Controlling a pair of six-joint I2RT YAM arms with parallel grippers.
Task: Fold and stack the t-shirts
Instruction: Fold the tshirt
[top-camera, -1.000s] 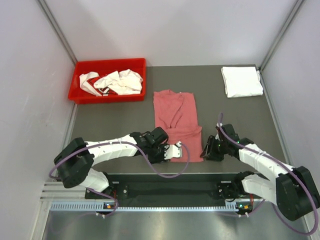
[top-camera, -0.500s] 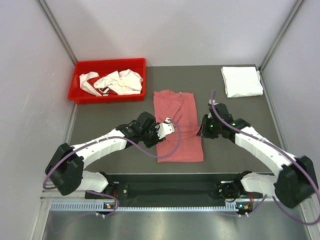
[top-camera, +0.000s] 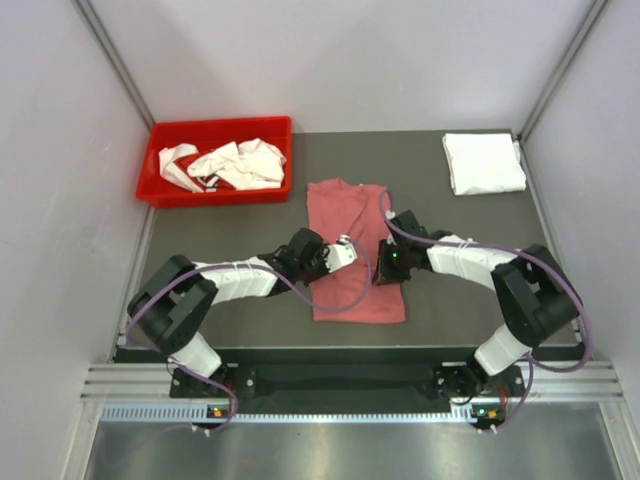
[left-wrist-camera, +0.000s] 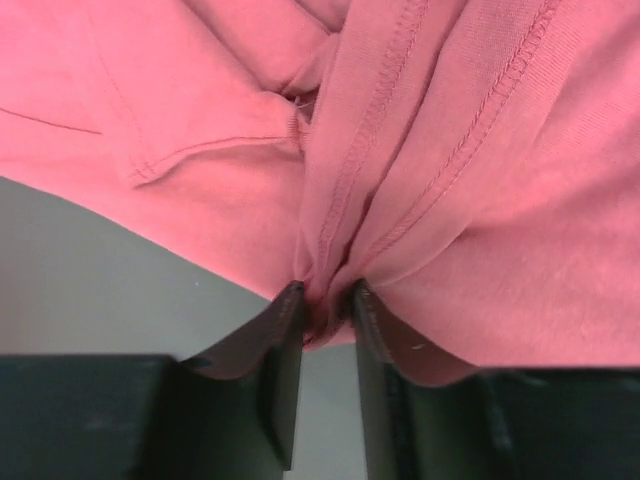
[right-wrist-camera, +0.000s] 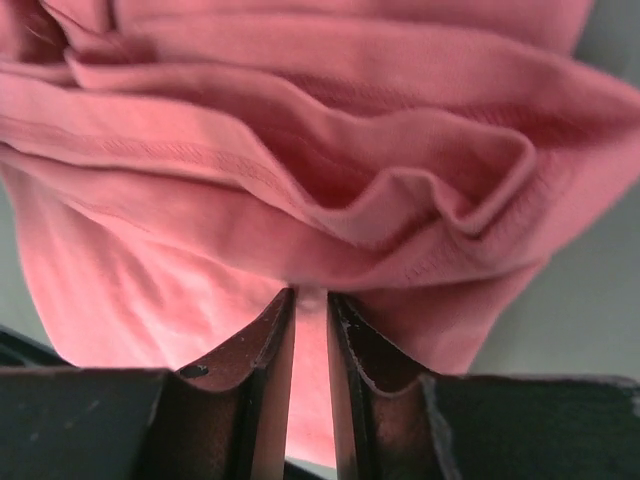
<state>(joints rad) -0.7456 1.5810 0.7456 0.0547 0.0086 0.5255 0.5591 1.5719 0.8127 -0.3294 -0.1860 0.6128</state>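
Observation:
A pink t-shirt (top-camera: 352, 240) lies lengthwise on the dark table, partly folded. My left gripper (top-camera: 337, 254) is at its left edge, shut on a pinch of pink cloth (left-wrist-camera: 325, 290). My right gripper (top-camera: 384, 262) is at its right edge, shut on a fold of the same shirt (right-wrist-camera: 312, 292). Both hold the cloth over the shirt's middle. A folded white t-shirt (top-camera: 483, 162) lies at the back right corner. Several crumpled white t-shirts (top-camera: 228, 165) lie in a red bin (top-camera: 160, 192) at the back left.
Grey walls close in the table on the left, back and right. The table's front edge (top-camera: 330, 350) runs just below the pink shirt's hem, with the arm bases in front of it.
Both grippers moved from the shirt's near hem back to its middle, the right one also inward. The shirt looks about as long as before.

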